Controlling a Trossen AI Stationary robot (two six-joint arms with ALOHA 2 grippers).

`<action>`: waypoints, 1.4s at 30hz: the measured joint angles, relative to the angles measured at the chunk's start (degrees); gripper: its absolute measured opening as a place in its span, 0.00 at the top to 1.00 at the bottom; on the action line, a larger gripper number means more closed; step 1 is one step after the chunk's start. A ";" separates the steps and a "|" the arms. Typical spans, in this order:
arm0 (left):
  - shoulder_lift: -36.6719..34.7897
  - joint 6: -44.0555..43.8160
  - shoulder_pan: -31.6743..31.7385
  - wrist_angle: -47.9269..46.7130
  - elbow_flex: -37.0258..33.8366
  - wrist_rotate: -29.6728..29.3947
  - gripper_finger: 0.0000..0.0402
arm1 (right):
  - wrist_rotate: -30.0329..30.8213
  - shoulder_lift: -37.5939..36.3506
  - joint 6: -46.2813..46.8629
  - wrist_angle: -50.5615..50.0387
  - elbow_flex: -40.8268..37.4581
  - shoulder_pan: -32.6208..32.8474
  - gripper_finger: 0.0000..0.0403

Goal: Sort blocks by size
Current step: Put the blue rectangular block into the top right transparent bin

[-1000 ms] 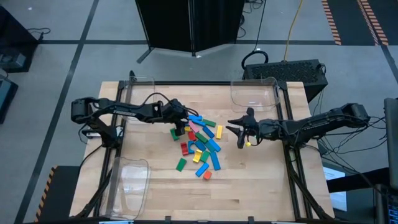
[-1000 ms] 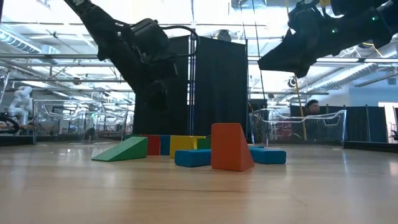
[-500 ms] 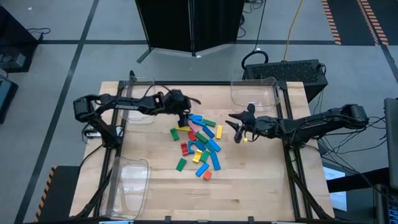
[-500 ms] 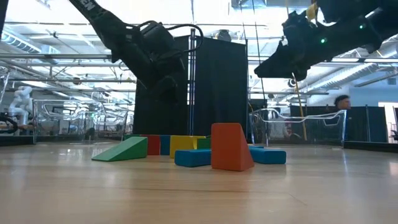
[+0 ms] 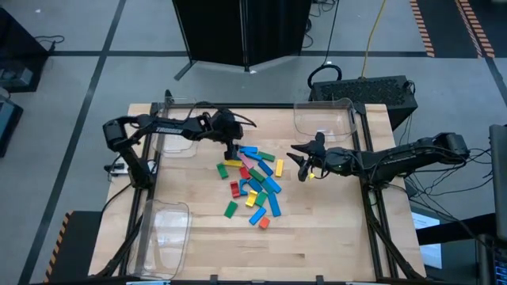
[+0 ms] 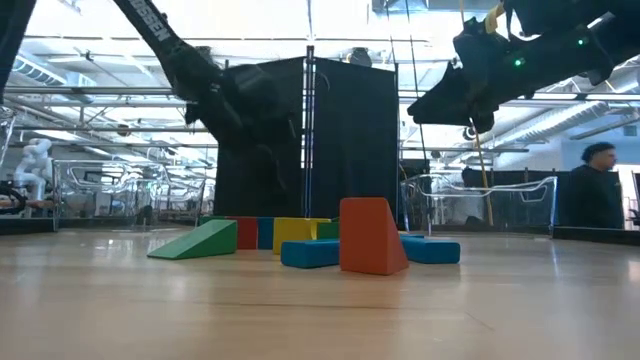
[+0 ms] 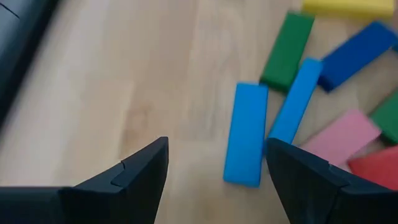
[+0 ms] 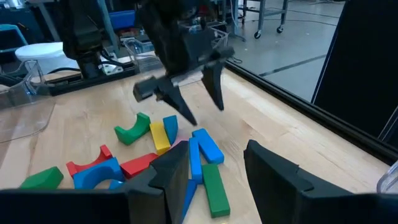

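Several coloured blocks [image 5: 253, 182] lie in a loose pile at the middle of the table; in the low view an orange block [image 6: 370, 237] and a green wedge [image 6: 195, 243] stand nearest. My left gripper [image 5: 231, 149] hangs open above the pile's far left edge, fingers pointing down. In its wrist view [image 7: 217, 152] a blue block [image 7: 245, 134] lies flat on the table below the gap. My right gripper [image 5: 303, 165] hovers open and empty to the right of the pile, and green and blue blocks on the table show between its fingers in its wrist view [image 8: 216, 149].
Clear plastic bins stand at the far left [image 5: 176, 119], the far right [image 5: 325, 119] and the near left [image 5: 166, 229] of the table. Bare wood lies along the near edge and near right. A person [image 6: 597, 185] stands in the room beyond the table.
My left gripper has gone from over the pile's left side toward the table's far edge and has turned. My right gripper has gone a little toward the far edge. The blocks lie as before.
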 joint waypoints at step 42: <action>6.19 -1.60 -0.62 1.71 0.04 0.73 0.67 | -1.55 -0.04 0.20 -2.81 -0.01 0.02 0.63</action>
